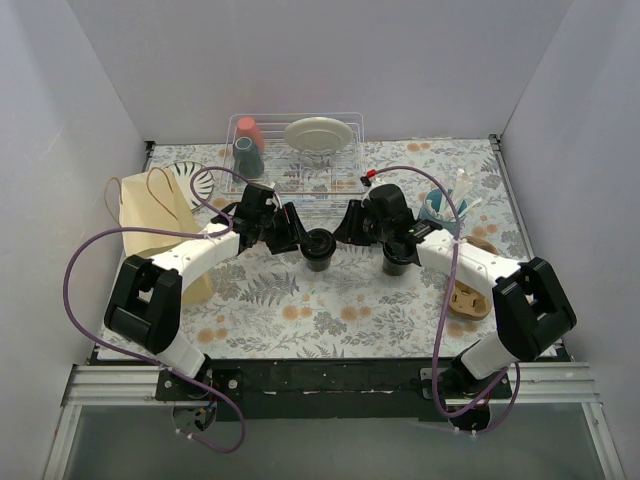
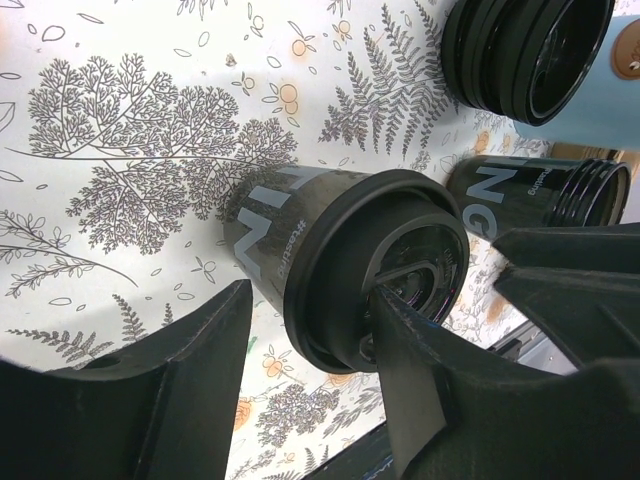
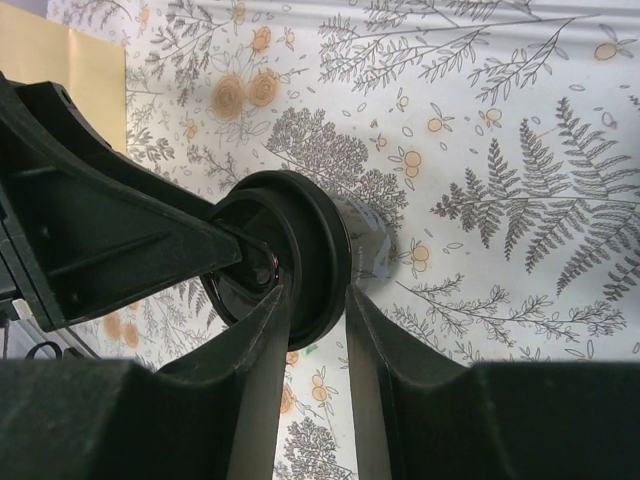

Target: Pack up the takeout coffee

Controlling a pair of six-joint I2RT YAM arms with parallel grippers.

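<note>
When seen from above, shows the small round black lidded cup (image 1: 318, 247) standing upright at dead centre of the fern-and-flower printed table cover (image 1: 300, 310). Got the left gripper (image 1: 298, 238) parked at its 10 o'clock and the right gripper (image 3: 317, 295) at its 2 o'clock, both nosed right up to it. Has the left fingers (image 2: 180, 380) spread fairly wide: one just off the cup's side wall with a sliver of cloth showing between, the other lying across the lid top. Has the right fingers (image 3: 375, 360) nearly together, still part open at the lid's rim, so not yet clamped on. Also spotted a second small round black cup (image 1: 397, 263) with pale lettering at 3 o'clock from the lidded cup, apart from it, half tucked under the right wrist. Way over at 9 o'clock, found the tan paper bag (image 1: 160, 225) with looped handles, well apart from both cups.
</note>
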